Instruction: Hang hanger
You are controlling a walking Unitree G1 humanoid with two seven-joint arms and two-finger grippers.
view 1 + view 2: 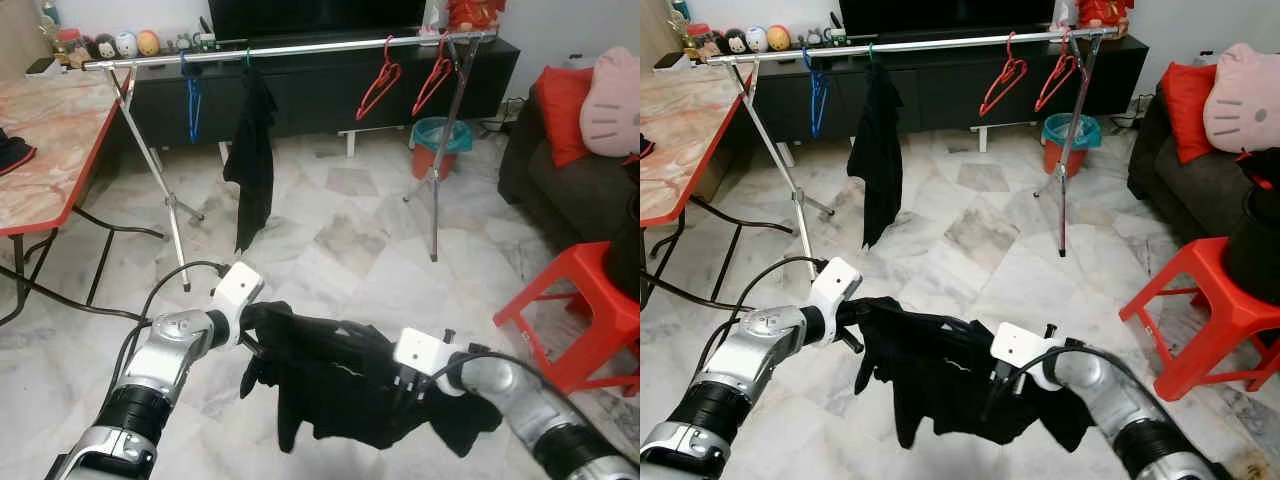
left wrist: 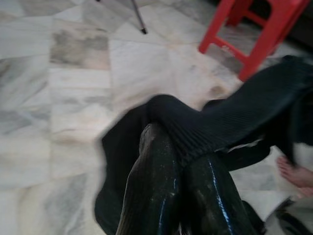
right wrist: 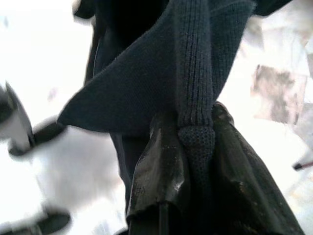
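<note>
Floor of pale marble point(image 1: 340, 250) stretched up to a clothes rail point(image 1: 300, 48) carrying red hangers point(image 1: 380, 80), a blue hanger and one hung black garment. Well short of that rail, a black knit garment point(image 1: 340, 385) sagged between both grippers, likely spread for hanging. Left gripper point(image 1: 250, 318) and right gripper point(image 1: 405, 390) each pinched its fabric.

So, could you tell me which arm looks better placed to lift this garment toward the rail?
Probably left. Both grippers pinch the black garment, but the left gripper holds higher, below the hung black garment. The right gripper sits lower.
</note>
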